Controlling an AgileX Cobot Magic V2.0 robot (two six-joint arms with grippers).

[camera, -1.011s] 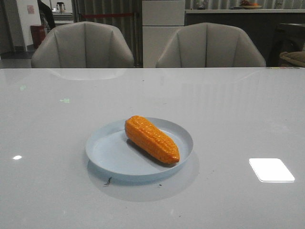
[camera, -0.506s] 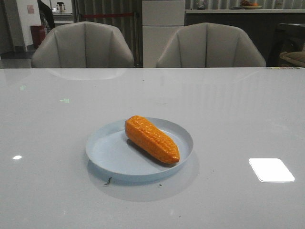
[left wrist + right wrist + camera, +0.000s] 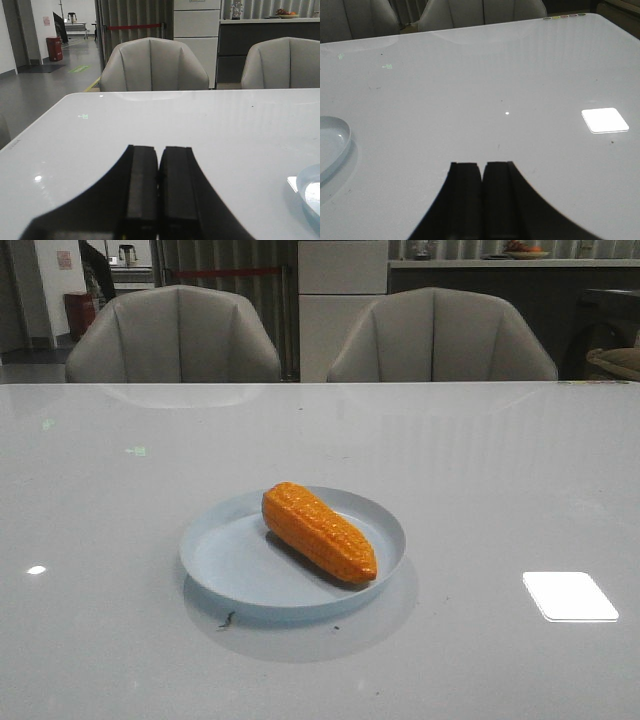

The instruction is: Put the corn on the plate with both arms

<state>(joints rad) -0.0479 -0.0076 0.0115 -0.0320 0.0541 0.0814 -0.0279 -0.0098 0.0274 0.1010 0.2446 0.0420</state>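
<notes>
The corn (image 3: 319,532) is lying inside the plate (image 3: 230,570), slanting across its right half with the narrow tip pointing toward the near right rim. The plate is sitting on the table (image 3: 500,490), in front of two grey chairs (image 3: 172,335). The left gripper (image 3: 159,165) is hanging over the table to the left of the plate, fingers pressed together and gripping nothing. The right gripper (image 3: 481,175) is doing likewise to the plate's right.

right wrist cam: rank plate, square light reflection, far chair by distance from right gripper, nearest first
1. plate: its rim just shows at the view's edge, on the robot's left of the right gripper.
2. square light reflection: farther out on the tabletop, on the other side.
3. chair: beyond the table's far edge.
</notes>
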